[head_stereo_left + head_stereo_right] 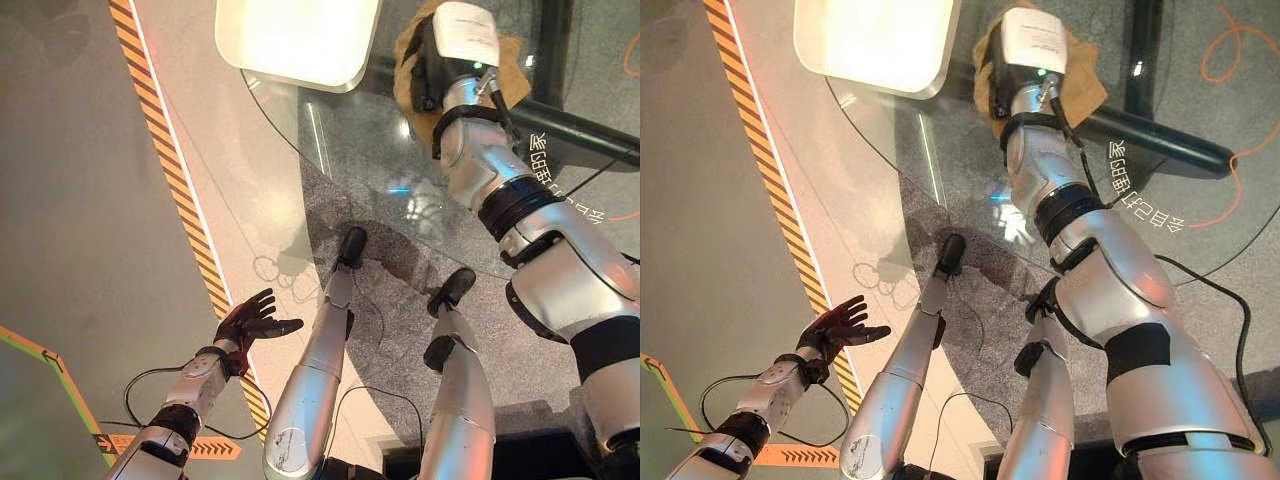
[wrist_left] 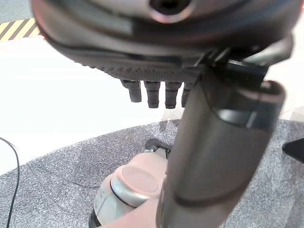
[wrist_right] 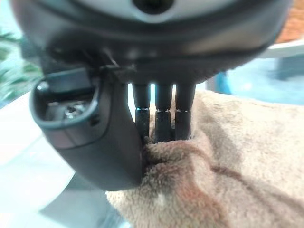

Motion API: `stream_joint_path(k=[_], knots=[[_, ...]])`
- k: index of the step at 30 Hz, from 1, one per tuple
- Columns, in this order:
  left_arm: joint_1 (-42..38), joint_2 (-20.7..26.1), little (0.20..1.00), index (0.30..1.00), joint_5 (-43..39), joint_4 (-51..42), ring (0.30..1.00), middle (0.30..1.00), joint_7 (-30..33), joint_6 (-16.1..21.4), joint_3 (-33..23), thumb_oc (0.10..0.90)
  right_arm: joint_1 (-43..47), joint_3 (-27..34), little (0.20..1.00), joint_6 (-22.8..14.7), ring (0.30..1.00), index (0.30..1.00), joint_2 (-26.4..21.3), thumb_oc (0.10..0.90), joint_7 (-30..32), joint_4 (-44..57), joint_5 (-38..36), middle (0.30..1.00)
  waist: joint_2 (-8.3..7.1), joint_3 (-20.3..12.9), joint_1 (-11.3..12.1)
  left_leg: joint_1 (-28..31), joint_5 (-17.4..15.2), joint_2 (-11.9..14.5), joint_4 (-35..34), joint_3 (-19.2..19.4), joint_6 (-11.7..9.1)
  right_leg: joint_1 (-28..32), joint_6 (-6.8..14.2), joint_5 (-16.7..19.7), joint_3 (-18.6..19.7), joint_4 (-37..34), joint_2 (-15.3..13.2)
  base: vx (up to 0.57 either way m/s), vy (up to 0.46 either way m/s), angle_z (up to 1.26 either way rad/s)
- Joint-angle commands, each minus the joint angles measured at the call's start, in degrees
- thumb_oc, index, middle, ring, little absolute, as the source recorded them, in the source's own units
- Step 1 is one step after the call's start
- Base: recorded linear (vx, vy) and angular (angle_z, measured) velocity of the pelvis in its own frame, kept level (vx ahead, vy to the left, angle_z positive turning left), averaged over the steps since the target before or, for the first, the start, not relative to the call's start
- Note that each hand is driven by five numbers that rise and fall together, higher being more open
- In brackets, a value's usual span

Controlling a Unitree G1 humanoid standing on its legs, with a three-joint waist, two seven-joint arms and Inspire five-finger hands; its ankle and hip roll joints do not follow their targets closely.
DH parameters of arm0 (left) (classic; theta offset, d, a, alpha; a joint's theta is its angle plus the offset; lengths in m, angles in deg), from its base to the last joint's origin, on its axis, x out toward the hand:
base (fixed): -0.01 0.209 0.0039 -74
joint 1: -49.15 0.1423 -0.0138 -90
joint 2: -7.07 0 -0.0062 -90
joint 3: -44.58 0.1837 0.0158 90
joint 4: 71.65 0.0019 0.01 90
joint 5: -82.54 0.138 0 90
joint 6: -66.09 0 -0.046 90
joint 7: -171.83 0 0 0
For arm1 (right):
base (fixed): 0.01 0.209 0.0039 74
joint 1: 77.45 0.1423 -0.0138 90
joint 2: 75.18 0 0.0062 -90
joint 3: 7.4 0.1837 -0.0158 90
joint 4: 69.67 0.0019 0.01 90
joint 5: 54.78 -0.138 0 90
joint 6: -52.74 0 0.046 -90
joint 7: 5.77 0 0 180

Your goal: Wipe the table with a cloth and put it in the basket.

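A brown fluffy cloth [image 1: 513, 58] lies on the round glass table [image 1: 330, 150] at its far side. My right hand [image 1: 428, 72] rests on top of the cloth. In the right wrist view its fingers [image 3: 164, 118] and thumb [image 3: 95, 137] press into the cloth [image 3: 237, 161] and pinch up a ridge of it between them. A white basket [image 1: 295, 40] stands at the far left of the table, just left of the cloth. My left hand [image 1: 250, 322] hangs beside the table, over the floor, with its fingers [image 2: 152, 92] spread open and nothing in it.
A yellow-and-black striped tape [image 1: 170, 170] runs along the floor left of the table. A dark bar [image 1: 585, 135] of the table's base shows through the glass near the cloth. An orange line is printed on the glass table top at the far right.
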Motion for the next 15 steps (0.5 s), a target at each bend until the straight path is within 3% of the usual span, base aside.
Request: stream_joint_path(k=[1,7,15], knots=[[5.2,3.1,0.9,0.9,-1.2,1.7,0.9,0.9,-0.6,1.8,0.3,0.8,4.1,1.4,0.2,7.1,0.3,0.3,-14.2,0.1,6.8,-7.9,-3.1,0.3,1.02,-1.0,-2.0,-0.8,-3.9,0.2,3.8,4.4,4.1,1.8,2.3,0.5,-0.9,-0.8,-0.4,0.0,0.033,0.05],[4.0,4.2,0.9,0.9,-4.2,2.8,0.9,0.9,0.5,2.4,-0.9,0.8,0.5,5.7,0.2,6.9,0.3,0.3,-19.0,0.1,8.1,-7.0,-6.3,0.3,0.87,-1.0,-4.2,-0.2,-4.3,0.7,3.7,5.7,4.1,1.3,2.2,0.4,0.5,-0.8,-0.2,0.0,0.018,0.04],[2.8,4.1,0.9,0.9,-5.8,3.8,0.9,0.9,2.3,3.7,-2.1,0.8,-1.3,8.0,0.2,4.6,0.3,0.3,-20.3,0.1,8.8,-4.8,-8.0,0.3,0.64,-1.0,-5.5,0.5,-4.5,1.0,3.4,6.6,3.9,1.5,1.9,0.1,1.4,-0.8,0.1,0.0,0.0,-0.04]])
